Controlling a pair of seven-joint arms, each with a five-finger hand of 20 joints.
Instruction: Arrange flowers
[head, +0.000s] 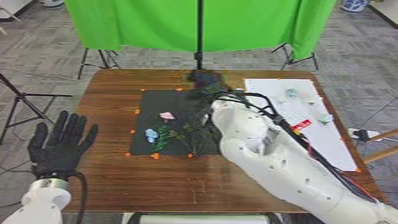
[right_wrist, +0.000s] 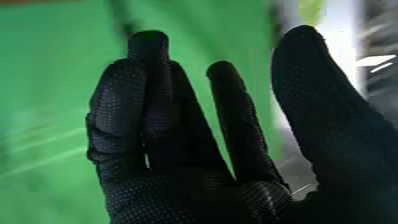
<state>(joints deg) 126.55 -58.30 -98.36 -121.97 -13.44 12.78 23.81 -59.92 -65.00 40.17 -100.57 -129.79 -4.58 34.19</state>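
My right hand (head: 206, 82) is at the far edge of the table, above the top of the black mat (head: 160, 106). In the right wrist view the same hand (right_wrist: 178, 195) is open, holding nothing, its fingers fairly straight. On the mat lie a pink flower (head: 167, 116), a blue flower (head: 151, 134) and green stems (head: 162, 144), partly beside the right forearm. Pale flowers (head: 291, 93) rest on the white sheet (head: 266, 87) at the right. My left hand (head: 60, 145) hangs open at the table's left edge, apart from the flowers.
A red item (head: 302, 125) is attached to my right arm. Orange markers surround the mat. Behind the wooden table (head: 115, 185) hangs a green cloth (head: 142, 25) with a black pole (head: 200, 40) in front. A tripod (head: 27, 97) stands at the left.
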